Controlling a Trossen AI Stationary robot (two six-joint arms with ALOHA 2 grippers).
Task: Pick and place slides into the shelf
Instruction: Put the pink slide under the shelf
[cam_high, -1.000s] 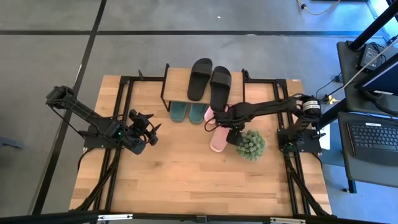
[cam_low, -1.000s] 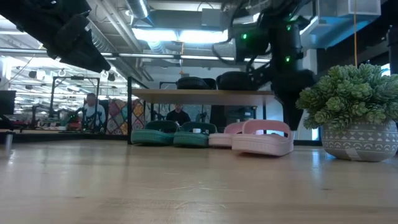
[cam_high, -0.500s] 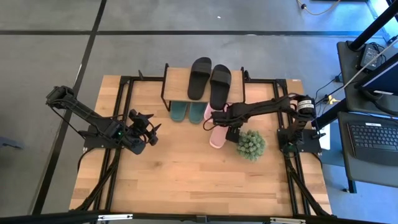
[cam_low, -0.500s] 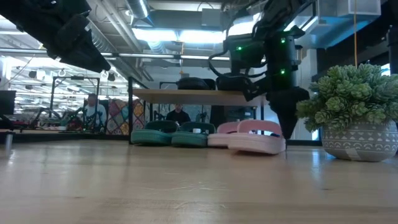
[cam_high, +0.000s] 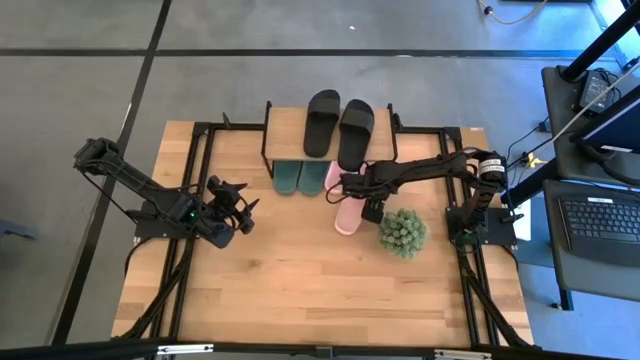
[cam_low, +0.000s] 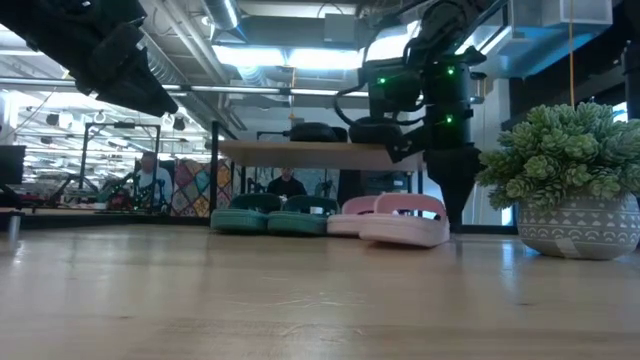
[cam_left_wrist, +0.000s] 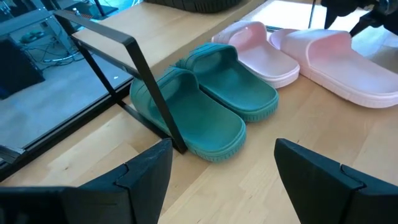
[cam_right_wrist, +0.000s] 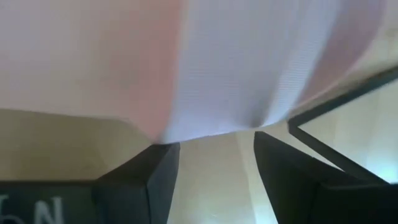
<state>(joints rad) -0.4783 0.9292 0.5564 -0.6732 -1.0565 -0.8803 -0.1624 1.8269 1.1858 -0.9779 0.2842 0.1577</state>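
Beside the shelf (cam_high: 300, 128) edge, right hand (cam_high: 368, 205), spread, touches 1 pink slide (cam_high: 348, 214); left hand (cam_high: 240, 207) spread.

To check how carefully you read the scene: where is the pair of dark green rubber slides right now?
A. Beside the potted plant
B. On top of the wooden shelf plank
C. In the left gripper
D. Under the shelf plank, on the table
D: the dark green rubber slides sit side by side on the table beneath the light wooden shelf plank, while the black rubber slides lie on top of the plank.
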